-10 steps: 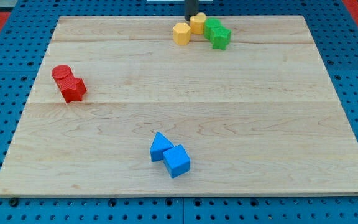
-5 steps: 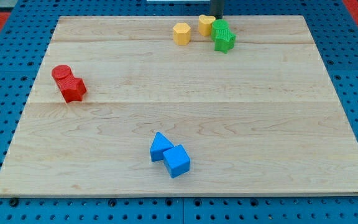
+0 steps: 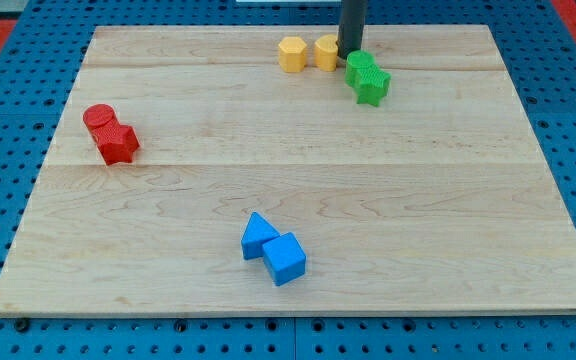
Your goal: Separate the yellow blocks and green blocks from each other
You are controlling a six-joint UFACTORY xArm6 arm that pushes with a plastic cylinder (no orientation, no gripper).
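Two yellow blocks sit near the view's top: a hexagonal one and a heart-shaped one to its right. Two green blocks touch each other just right of them: a round one and a star-shaped one below it. My tip stands between the heart-shaped yellow block and the round green block, touching or nearly touching both. The rod rises out of the view's top.
A red cylinder and a red star block sit together at the view's left. A blue triangular block and a blue cube sit together near the view's bottom. The wooden board lies on a blue pegboard.
My tip has moved in between the yellow and green blocks. The green pair has slid right and down. The heart-shaped yellow block has shifted slightly left and down, closer to the hexagonal one.
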